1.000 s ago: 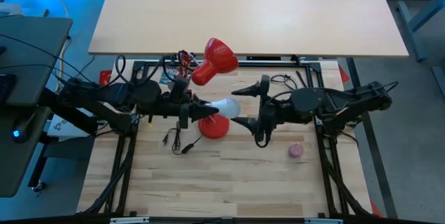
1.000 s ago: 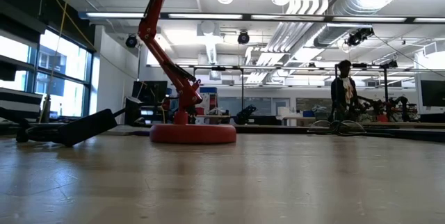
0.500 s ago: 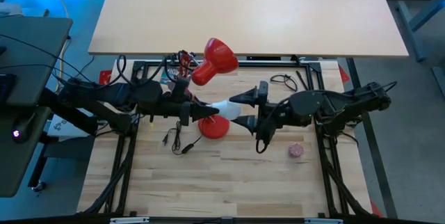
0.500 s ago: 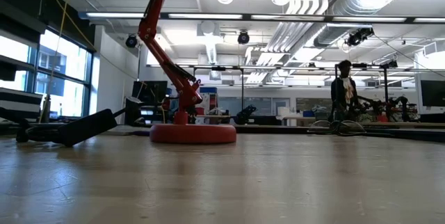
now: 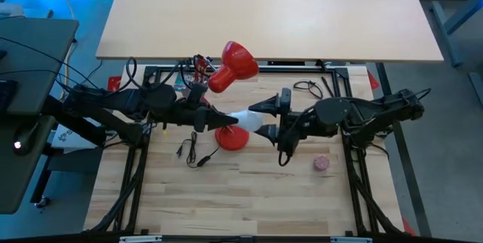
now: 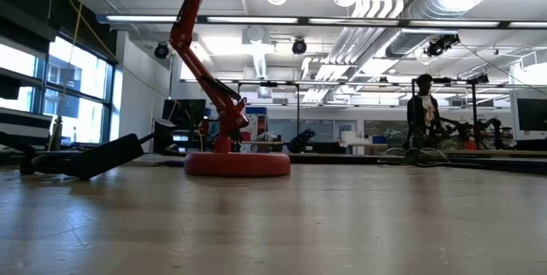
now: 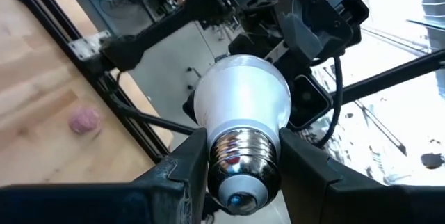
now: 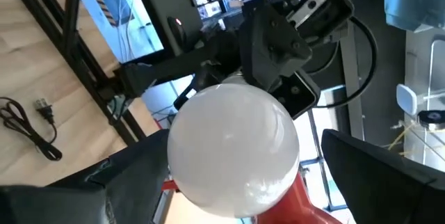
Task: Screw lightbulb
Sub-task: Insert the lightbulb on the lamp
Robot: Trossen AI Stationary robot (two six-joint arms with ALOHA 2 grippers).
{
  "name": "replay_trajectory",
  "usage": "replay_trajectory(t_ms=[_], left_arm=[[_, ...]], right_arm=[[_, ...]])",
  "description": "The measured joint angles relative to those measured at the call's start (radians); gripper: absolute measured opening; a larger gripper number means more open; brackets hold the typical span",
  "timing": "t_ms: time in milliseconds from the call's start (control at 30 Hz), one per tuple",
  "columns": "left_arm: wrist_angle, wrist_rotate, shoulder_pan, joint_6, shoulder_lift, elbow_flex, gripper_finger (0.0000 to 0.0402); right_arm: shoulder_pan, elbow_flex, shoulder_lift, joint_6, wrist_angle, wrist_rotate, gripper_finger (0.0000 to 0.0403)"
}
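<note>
The lightbulb point(image 5: 245, 118), white with a silver screw base, hangs level above the red lamp's round base point(image 5: 232, 139). My left gripper point(image 5: 224, 118) is shut on it, pointing toward the table's right. My right gripper point(image 5: 263, 119) faces it, open, one finger on either side of the bulb's glass globe point(image 8: 233, 151). The lamp's foot rests on the table point(image 6: 238, 164); its arm point(image 6: 198, 53) rises to the red shade point(image 5: 238, 62) on the far side. My left gripper pinches the bulb's silver screw base point(image 7: 243, 156) between its two fingers point(image 7: 182, 172), one on each side of the thread. The fingers come level from the table's left, along the bulb's axis. The bulb is lifted clear and lies level, glass end toward the right arm. My right gripper stands around the globe; whether a finger point(image 8: 128, 175) touches the glass I cannot tell.
A small pink ball point(image 5: 322, 163) lies on the table near the right arm. A black cord with a plug point(image 5: 192, 152) lies left of the lamp base. A second, lighter tabletop point(image 5: 264, 16) stands beyond the far edge. A person point(image 6: 422, 108) stands far back in the room.
My right gripper has rolled about the line it points along, so its fingers now stand differently around the globe; it has stayed in place. My left gripper has rolled a little with the bulb in its hold. The bulb stays level above the lamp base.
</note>
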Motion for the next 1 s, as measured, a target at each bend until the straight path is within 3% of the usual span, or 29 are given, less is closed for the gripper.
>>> replay_trajectory(t_ms=[800,1000], left_arm=[[0.039,0.153,0.045,-0.178,0.000,0.000,0.0128],[0.059,0.145,0.053,-0.177,0.000,0.001,0.0128]], right_arm=[[0.000,0.000,0.000,-0.042,0.035,-0.058,0.0337],[0.000,-0.001,0.000,0.054,0.060,-0.066,0.0337]])
